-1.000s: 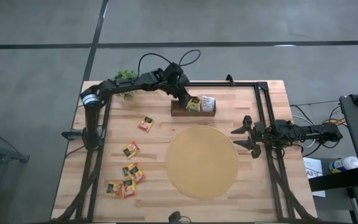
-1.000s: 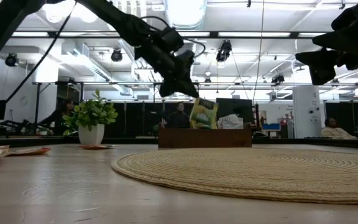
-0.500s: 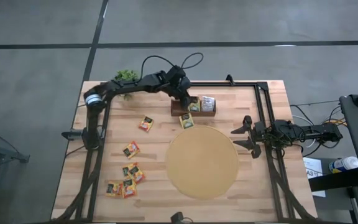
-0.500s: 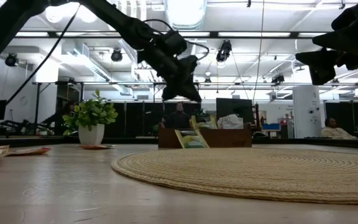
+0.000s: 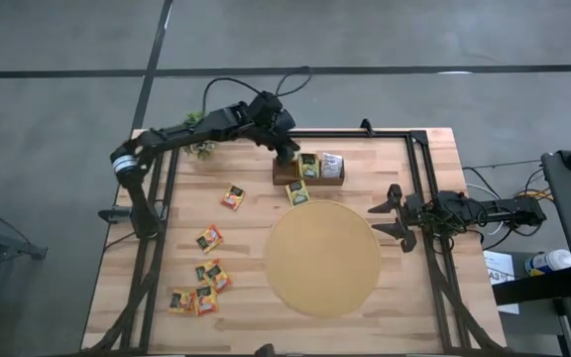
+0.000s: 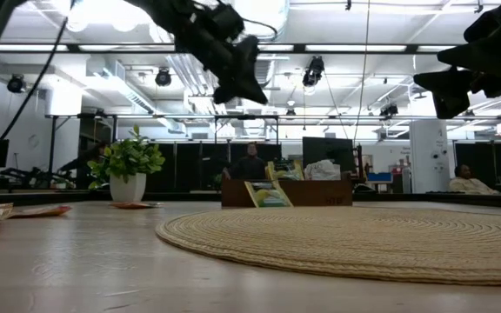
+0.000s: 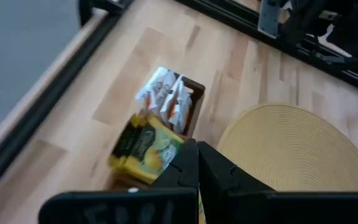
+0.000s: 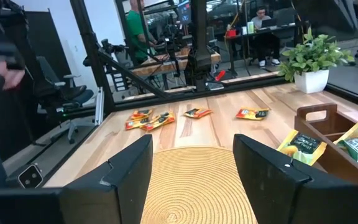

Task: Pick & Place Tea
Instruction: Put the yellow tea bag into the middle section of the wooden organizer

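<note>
My left gripper [image 5: 285, 151] hangs shut and empty above the left end of the brown wooden tray [image 5: 308, 179]; in the low view it [image 6: 237, 84] is well above the tray [image 6: 320, 192]. In the tray stand a yellow-green tea sachet [image 7: 145, 146] and white ones [image 7: 166, 99]. One yellow-green sachet [image 5: 296, 192] sits on the table with its lower edge down, leaning against the tray's near side [image 6: 266, 194]. Several more sachets [image 5: 209, 237] lie flat on the table's left half. My right gripper [image 5: 393, 218] waits open at the right.
A large round woven mat [image 5: 322, 260] fills the table's middle near the front. A small potted plant [image 5: 201, 134] stands at the far left corner. A black frame rail [image 5: 419, 188] runs along the right side. People sit in the room beyond the table.
My left gripper has risen and drawn back toward the table's far left, staying shut. A yellow-green sachet that stood tilted at the tray just below the fingers has fallen over the tray's near side; it now leans against that side on the table.
</note>
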